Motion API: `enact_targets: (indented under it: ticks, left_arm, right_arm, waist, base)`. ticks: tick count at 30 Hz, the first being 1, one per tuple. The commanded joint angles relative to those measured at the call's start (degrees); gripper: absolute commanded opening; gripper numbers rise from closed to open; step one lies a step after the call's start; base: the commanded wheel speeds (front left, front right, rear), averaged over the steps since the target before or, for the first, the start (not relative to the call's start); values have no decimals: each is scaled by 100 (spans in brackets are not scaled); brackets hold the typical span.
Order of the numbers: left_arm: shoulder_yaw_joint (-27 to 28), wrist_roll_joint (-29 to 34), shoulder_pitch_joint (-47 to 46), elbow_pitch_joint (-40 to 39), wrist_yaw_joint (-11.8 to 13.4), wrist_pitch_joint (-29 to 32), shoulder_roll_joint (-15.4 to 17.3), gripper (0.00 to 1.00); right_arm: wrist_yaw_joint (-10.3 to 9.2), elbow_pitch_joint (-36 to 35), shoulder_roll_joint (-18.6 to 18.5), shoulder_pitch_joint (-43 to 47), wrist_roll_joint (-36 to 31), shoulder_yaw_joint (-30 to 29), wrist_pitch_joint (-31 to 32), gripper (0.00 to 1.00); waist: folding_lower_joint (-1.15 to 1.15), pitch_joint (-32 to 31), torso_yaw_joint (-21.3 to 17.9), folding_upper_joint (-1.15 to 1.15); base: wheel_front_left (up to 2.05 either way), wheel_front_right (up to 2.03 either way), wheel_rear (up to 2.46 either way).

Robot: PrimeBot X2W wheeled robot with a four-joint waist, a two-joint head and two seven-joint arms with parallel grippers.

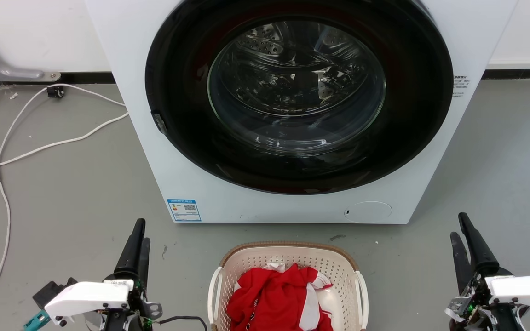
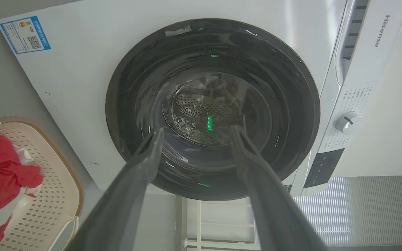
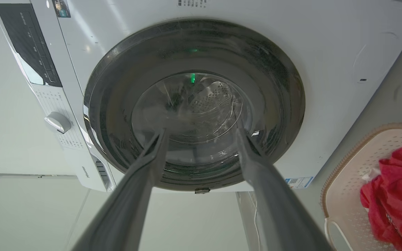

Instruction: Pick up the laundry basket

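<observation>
The laundry basket (image 1: 341, 271) sits on the grey floor at the bottom centre of the head view, cream with perforated walls, a brown rim and white side handles. Red and white clothes (image 1: 283, 299) lie inside it. My left gripper (image 1: 138, 239) is at the lower left, well apart from the basket, fingers pointing up. My right gripper (image 1: 462, 227) stands at the lower right, also apart from it. In the left wrist view the left gripper (image 2: 195, 134) is open and empty, with the basket (image 2: 52, 195) at the left edge. The right gripper (image 3: 201, 134) is open too, the basket (image 3: 347, 181) at its right.
A white front-loading washing machine (image 1: 177, 151) with a dark round door (image 1: 297, 101) stands directly behind the basket. White cables (image 1: 5, 202) trail over the floor at the left. A small dark device (image 1: 51, 292) lies by the left arm.
</observation>
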Motion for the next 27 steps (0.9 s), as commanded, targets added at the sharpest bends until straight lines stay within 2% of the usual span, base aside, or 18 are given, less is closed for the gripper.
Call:
enact_targets:
  ticks: [1, 7, 15, 21, 27]
  left_arm:
    - [-39, 193, -131, -155, -3, -57, 20, 100]
    - [-121, 1028, -131, -366, -4, -209, 20, 100]
    - [-360, 2324, -106, -568, -3, -395, 21, 100]
    - [-554, 3216, -91, -615, 51, -529, 22, 100]
    - [-732, 3959, -105, -663, 151, -648, 59, 100]
  right_arm:
    - [0, -129, -18, -62, -165, 5, -58, 100]
    - [0, -281, -15, -49, -1004, -16, -210, 100]
    - [1, -586, -27, 10, -2634, 48, -398, 100]
    - [1, -747, -42, 64, -3731, 132, -528, 100]
    - [1, -796, -41, 123, -4541, 211, -653, 100]
  waist:
    - [0, -1, 2, 0]
    - [0, 2, 6, 0]
    - [0, 3, 12, 0]
    - [0, -7, 10, 0]
    - [0, -16, 8, 0]
  base:
    - [0, 0, 0]
    - [0, 0, 0]
    - [0, 0, 0]
    - [0, 0, 0]
    - [0, 0, 0]
